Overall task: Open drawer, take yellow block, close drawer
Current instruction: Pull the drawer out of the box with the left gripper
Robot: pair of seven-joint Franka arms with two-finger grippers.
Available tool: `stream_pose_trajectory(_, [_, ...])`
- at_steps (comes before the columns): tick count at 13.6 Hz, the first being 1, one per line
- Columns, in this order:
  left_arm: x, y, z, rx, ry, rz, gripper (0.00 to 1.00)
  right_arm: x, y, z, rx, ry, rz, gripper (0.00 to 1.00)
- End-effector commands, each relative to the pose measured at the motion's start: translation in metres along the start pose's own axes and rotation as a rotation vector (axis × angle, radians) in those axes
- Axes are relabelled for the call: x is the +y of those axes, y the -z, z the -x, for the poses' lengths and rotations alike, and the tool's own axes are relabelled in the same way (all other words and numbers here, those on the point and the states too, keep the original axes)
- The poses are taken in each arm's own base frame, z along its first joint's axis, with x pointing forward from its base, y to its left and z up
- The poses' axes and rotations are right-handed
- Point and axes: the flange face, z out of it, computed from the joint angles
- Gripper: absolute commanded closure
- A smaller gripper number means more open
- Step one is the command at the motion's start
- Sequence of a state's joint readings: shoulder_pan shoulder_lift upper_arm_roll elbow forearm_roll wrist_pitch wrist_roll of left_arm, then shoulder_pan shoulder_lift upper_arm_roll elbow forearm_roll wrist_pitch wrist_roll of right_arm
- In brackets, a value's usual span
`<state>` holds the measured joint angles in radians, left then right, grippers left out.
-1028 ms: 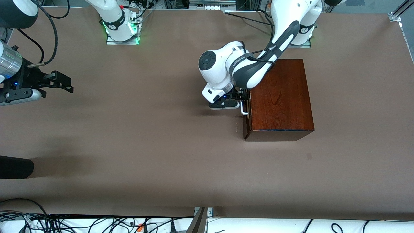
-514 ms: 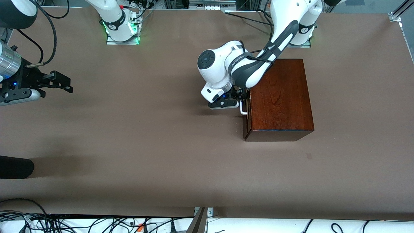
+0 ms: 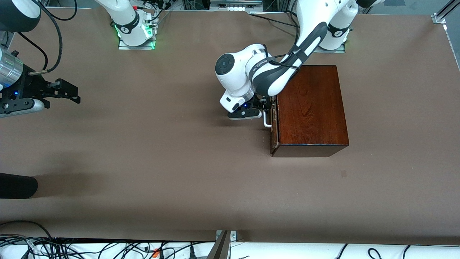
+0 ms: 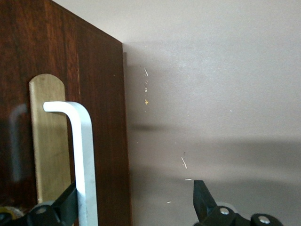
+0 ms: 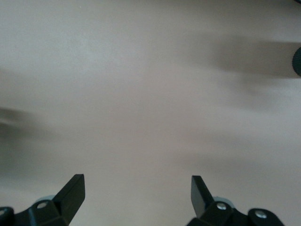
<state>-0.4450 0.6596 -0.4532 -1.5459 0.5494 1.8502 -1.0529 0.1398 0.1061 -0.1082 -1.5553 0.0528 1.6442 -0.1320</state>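
The left gripper's (image 4: 136,205) black fingers are standing spread, one touching the white bar handle (image 4: 82,155) on the dark reddish-brown wooden drawer front (image 4: 70,61).

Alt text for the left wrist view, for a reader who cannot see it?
The left gripper is open around the drawer's white handle, one finger against the bar. The dark wood drawer front fills one side, bare brown table the other.

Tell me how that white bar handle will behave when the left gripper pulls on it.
The white bar handle looks like rigid bent metal, so it probably won't flex. Its smooth finish may let a finger slide along it. The left gripper is open, hooking it with one finger; the wooden box looks heavy enough to stay put, probably.
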Motion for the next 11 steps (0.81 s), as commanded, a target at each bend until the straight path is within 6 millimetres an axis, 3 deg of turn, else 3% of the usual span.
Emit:
stream_pose_trajectory(1, [0.036, 0.013, 0.01, 0.018, 0.015, 0.042, 0.0, 0.002, 0.005, 0.001, 0.004, -0.006, -0.015, 0.0])
stream_pose_trajectory(11, [0.064, 0.029, 0.014, -0.037, 0.033, 0.128, 0.0, 0.004, 0.004, 0.001, 0.003, -0.009, -0.015, 0.0])
